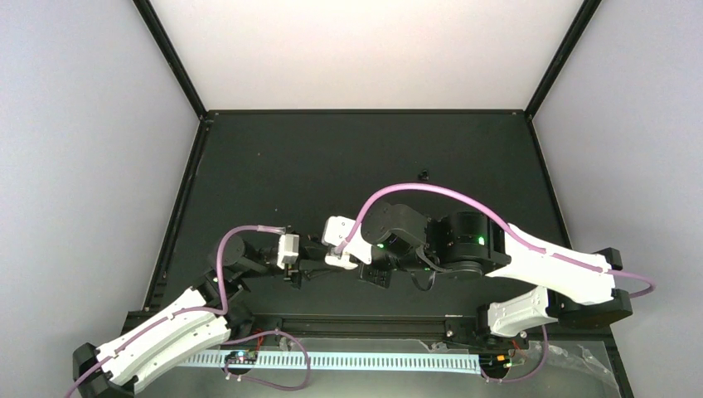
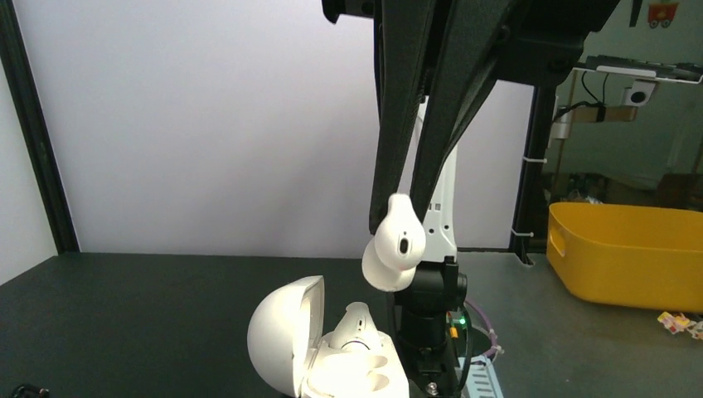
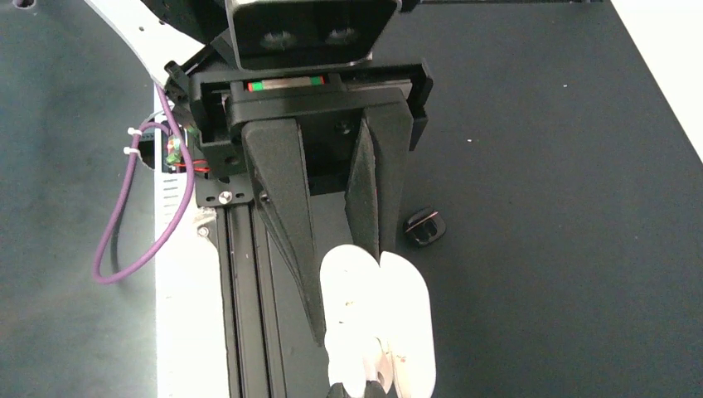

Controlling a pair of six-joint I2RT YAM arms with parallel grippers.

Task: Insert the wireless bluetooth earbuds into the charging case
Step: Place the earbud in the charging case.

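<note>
Earbud (image 2: 395,249), long axis near-vertical, pinched by left gripper (image 2: 400,211); right gripper (image 3: 348,290) clamps charging case (image 3: 406,332).

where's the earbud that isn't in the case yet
Left wrist view, centre: the second earbud hangs pinched in the left end effector, just above the open charging case.

The earbud (image 2: 396,240) and charging case (image 2: 286,336) are white, pincer fingers (image 2: 394,124) black, bin (image 2: 630,249) yellow, table (image 2: 124,315) seemingly plain black.

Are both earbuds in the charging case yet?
No: one earbud is pinched in the left gripper above the open charging case, where only the other earbud sits.
</note>
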